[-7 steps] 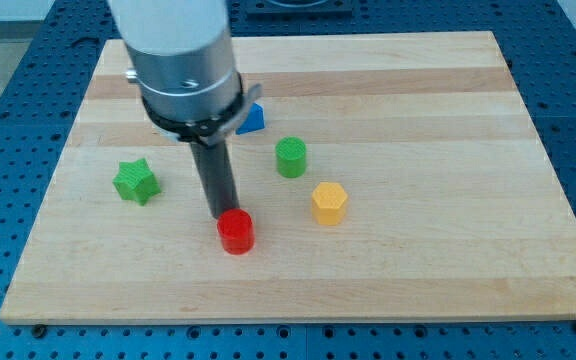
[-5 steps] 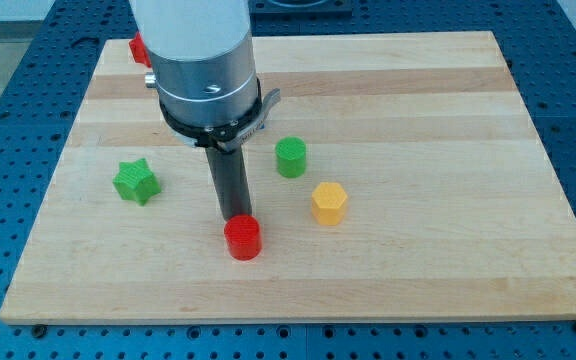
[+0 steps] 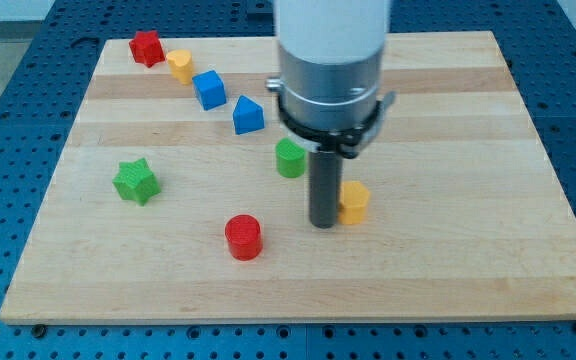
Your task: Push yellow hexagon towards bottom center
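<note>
- My tip (image 3: 325,224) is down on the wooden board (image 3: 448,260), and there's no gripper on this rig, just the bare rod, so nothing is grasped.
- The yellow hexagon (image 3: 354,201) sits right against the rod's right side, a bit right of the board's middle.
- Green cylinder (image 3: 290,158) is just up-left of the rod, red cylinder (image 3: 243,237) down-left.
- Green star (image 3: 135,181) is way off left.
- Up top-left, in a diagonal row: red block (image 3: 147,47), yellow block (image 3: 179,65), blue cube (image 3: 209,89), blue wedge-ish block (image 3: 248,116).
</note>
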